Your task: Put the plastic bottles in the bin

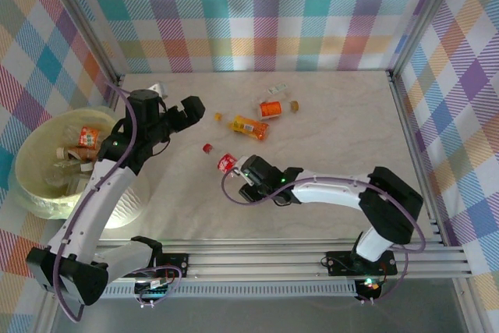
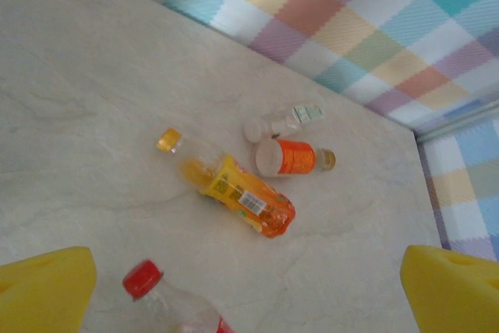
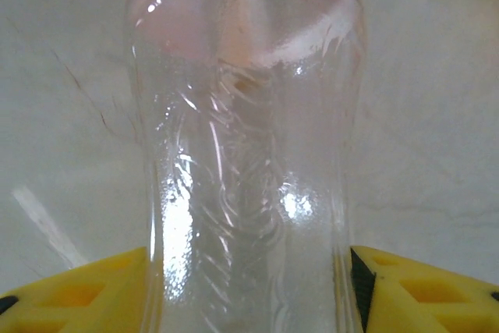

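Your right gripper pinches a clear bottle at the table's middle; your left gripper hangs wide open, empty. Several bottles lie in the bin at the left edge; at least three loose bottles wait near the far edge.

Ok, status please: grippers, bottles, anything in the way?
Left gripper open. Right gripper shut on clear bottle. Yellow-cap bottle on table. Left arm stands before bin.

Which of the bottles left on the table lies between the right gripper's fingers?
The clear red-capped bottle, flanked by the right gripper. The yellow-orange bottle and the orange-labelled bottle lie farther back, untouched.
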Tool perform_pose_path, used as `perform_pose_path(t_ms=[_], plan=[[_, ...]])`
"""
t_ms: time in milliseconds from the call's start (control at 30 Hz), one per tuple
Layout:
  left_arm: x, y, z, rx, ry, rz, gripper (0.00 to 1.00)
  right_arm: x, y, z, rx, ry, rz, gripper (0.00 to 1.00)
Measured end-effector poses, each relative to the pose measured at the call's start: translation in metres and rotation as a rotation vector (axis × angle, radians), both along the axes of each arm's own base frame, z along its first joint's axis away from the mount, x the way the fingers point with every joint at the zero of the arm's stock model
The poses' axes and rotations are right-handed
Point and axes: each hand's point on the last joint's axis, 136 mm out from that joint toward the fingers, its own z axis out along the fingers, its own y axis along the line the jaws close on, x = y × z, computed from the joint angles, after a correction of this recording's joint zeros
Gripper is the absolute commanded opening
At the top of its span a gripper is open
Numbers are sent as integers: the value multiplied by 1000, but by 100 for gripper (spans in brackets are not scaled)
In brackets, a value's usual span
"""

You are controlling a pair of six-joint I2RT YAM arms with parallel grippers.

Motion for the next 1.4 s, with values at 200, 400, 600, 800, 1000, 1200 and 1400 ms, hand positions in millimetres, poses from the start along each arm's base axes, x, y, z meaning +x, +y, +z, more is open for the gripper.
perform_pose_path(t_ms=[200,400,600,800,1000,1200,1400], plan=[[2,-14,-24,-7,50,-77,100,11,11,50,229,-62,-82,52],[1,-20,-35,-31,30,-106,100,29,2,79,462,-52,-248,52],[-3,-37,-26,-93,-29,-197,100,42,3,95,621,-17,-311,52],[-5,-60,-16,-147,-65,-306,100,32,32,120,773,28,-181,52],[-7,-82,-11,-195,-90,-416,96,17,51,127,829,86,-56,53],[-7,-91,-20,-193,-70,-460,69,13,57,132,858,92,-13,53],[-6,-92,-20,-180,-85,-472,55,15,59,136,856,67,4,55]])
